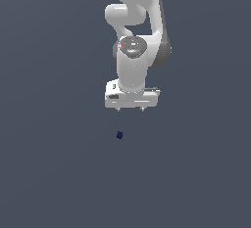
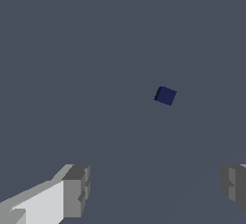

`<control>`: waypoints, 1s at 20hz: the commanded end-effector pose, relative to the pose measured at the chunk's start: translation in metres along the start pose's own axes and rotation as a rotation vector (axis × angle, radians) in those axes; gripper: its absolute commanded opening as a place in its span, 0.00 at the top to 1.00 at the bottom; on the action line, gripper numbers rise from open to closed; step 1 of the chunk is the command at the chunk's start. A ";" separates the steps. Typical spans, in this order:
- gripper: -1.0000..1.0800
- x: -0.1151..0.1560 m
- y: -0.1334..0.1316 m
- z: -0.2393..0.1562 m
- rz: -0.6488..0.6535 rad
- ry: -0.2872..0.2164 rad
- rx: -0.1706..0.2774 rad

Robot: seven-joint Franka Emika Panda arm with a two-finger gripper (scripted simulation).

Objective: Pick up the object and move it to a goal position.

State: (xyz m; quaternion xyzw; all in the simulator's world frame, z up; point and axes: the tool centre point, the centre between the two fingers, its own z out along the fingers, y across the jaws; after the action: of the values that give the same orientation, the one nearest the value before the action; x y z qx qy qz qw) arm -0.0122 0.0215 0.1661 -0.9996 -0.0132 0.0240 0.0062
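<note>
The object, a tiny dark navy-blue cube [image 1: 119,135], lies alone on the flat grey surface. It also shows in the wrist view [image 2: 166,95]. My white gripper [image 1: 130,109] hangs above the cube, pointing down, a little toward the exterior view's right of it and clearly apart from it. Its two grey fingers [image 2: 77,189] stand wide apart with nothing between them, so it is open and empty. In the wrist view the cube lies beyond the gap between the fingers, not inside it.
The grey surface [image 1: 54,173] fills both views. The white arm [image 1: 137,21] rises behind the gripper to the top of the exterior view. No goal marker shows.
</note>
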 end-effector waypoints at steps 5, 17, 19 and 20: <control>0.04 0.000 0.001 -0.002 0.016 0.000 0.004; 0.04 -0.001 0.003 -0.007 0.046 -0.001 0.014; 0.04 0.000 0.004 -0.006 0.038 -0.001 0.013; 0.04 0.000 0.004 -0.006 0.032 -0.001 0.012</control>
State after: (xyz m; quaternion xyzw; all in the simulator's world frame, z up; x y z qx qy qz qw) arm -0.0121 0.0179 0.1723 -0.9996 0.0061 0.0246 0.0122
